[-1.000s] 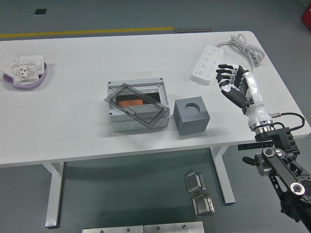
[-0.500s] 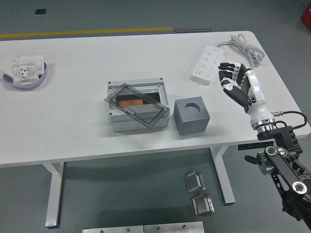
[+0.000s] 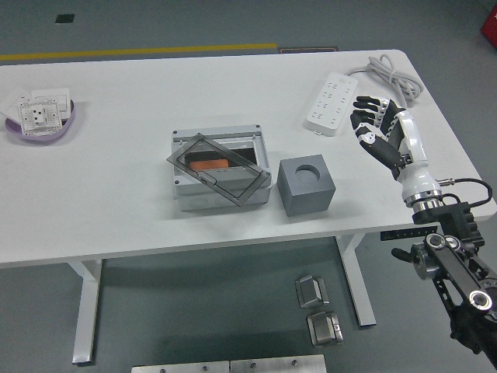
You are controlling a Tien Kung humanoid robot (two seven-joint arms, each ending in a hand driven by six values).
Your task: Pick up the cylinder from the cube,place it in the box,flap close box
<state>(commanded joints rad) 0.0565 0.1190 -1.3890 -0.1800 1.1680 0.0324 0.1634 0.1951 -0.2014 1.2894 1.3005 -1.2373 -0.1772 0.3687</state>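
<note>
The grey cube stands on the white table, right of the box, and its round hole on top is empty. The grey box sits at the table's middle. Its dark translucent flap lies tilted over the opening, not flat. An orange object, apparently the cylinder, lies inside under the flap. My right hand hovers to the right of the cube, near the power strip, with fingers relaxed and holding nothing. My left arm is out of view.
A white power strip with its coiled cable lies at the back right. A purple bowl with white socket plates sits at the far left. Metal parts lie on the floor below.
My right hand has drifted a little to the right and up, away from the cube, staying empty. The box, flap and cube have not moved.
</note>
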